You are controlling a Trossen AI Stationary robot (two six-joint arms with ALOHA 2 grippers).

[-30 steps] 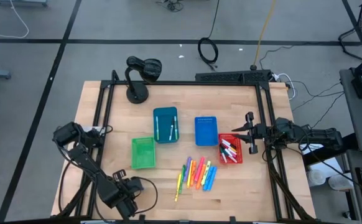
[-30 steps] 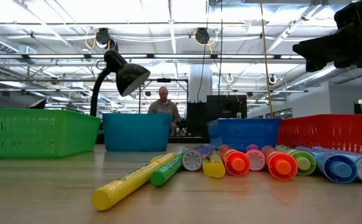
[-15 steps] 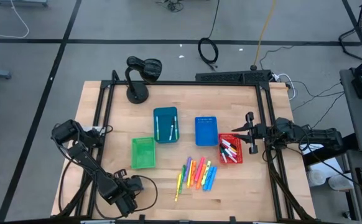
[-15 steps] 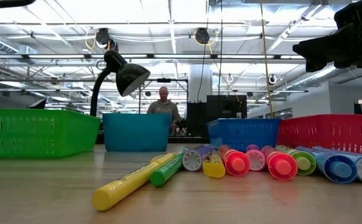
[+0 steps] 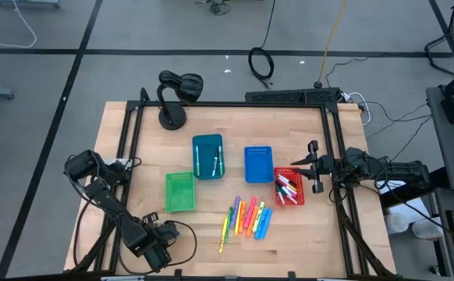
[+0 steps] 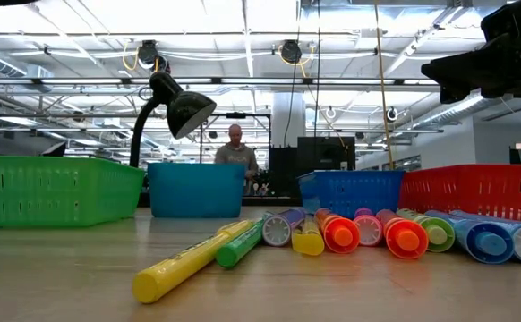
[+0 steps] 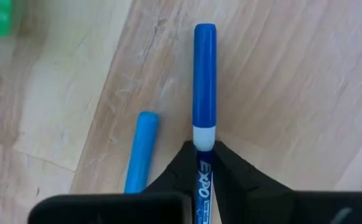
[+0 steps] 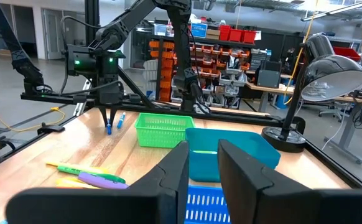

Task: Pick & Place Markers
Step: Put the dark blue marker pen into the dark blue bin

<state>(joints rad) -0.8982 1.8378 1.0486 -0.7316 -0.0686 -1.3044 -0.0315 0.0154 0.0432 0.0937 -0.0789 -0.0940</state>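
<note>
My left gripper [image 5: 155, 246] stands near the table's front left corner, pointing down, shut on a white marker with a blue cap [image 7: 204, 74]. A light blue marker [image 7: 140, 152] lies on the wood beside it. From the right wrist view, the same gripper [image 8: 109, 119] is far off with both markers under it. A row of neon markers [image 5: 249, 218] lies at the front middle. More markers lie in the red bin [image 5: 289, 188] and the teal bin [image 5: 207, 156]. My right gripper [image 5: 314, 166] waits level at the right edge, open [image 8: 203, 168]. My left gripper pinches the marker's white body [image 7: 204, 142] between its two fingers, just behind the blue cap. The fingers come from above, pointing down, and lie across the marker. The marker lies flat on the wooden table, its cap sticking out past the fingers.
A green bin [image 5: 179, 191] stands behind my left gripper, and a blue bin [image 5: 259, 164] stands beside the teal one. A black desk lamp [image 5: 172, 97] stands at the far left. Bare wood lies along the front left. A person stands in the room behind [image 6: 234, 152].
</note>
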